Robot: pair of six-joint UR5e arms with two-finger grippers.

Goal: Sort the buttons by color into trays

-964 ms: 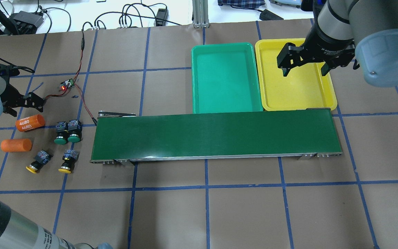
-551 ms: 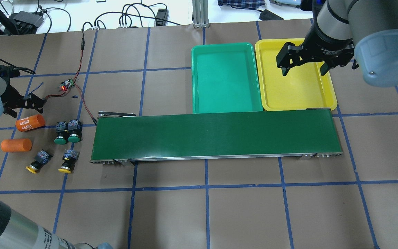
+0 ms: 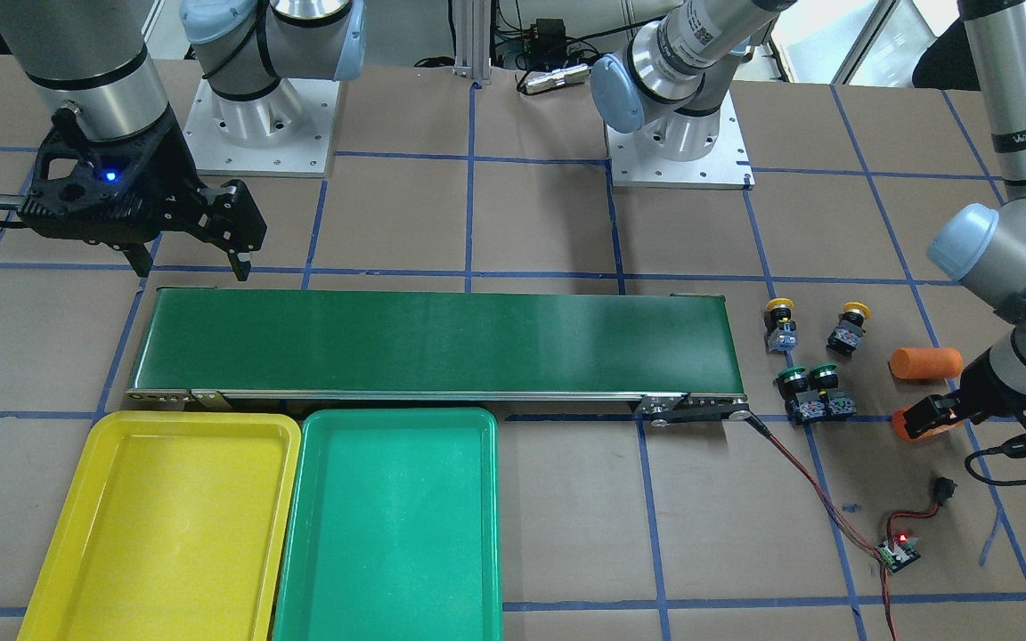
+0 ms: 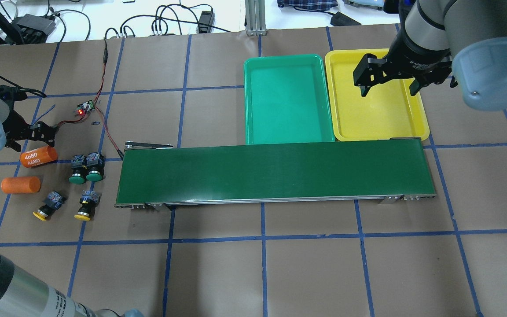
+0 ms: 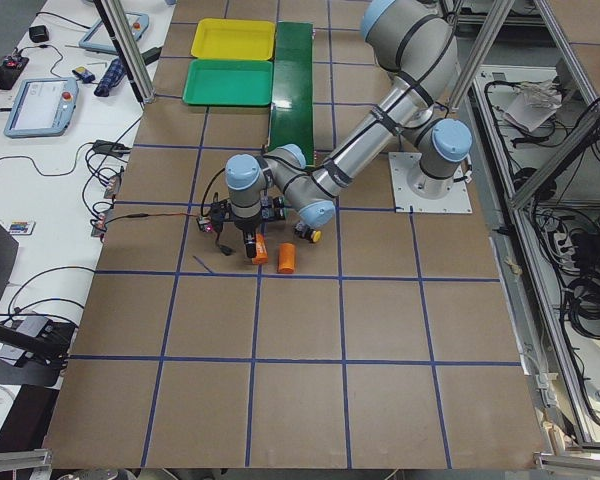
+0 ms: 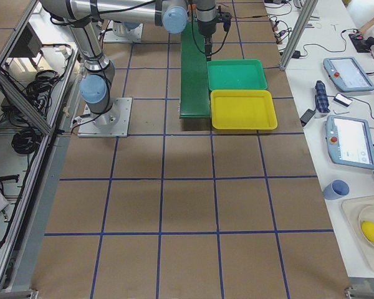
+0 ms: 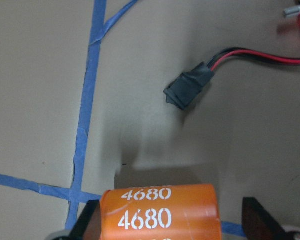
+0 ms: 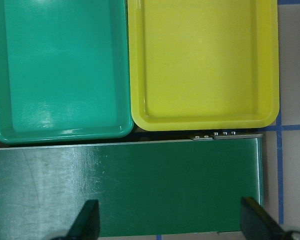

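Overhead exterior view: two green-capped push buttons (image 4: 94, 175) and two yellow-capped push buttons (image 4: 84, 208) lie on the brown counter (image 4: 218, 114) by the long dark-green belt (image 4: 275, 174). They look small, light and hard. The round caps could slip, so grab the blocky bodies. The shallow green plastic tray (image 4: 249, 101) and the shallow yellow plastic tray (image 4: 381, 119) hold nothing. The left pincer (image 4: 32, 141) is spread wide above an orange cylinder marked 4680 (image 4: 38, 156). The right pincer (image 4: 387, 90) hangs wide and empty.

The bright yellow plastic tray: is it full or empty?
Empty. The shallow yellow tray shows only bare plastic floor in the wrist and overhead views.
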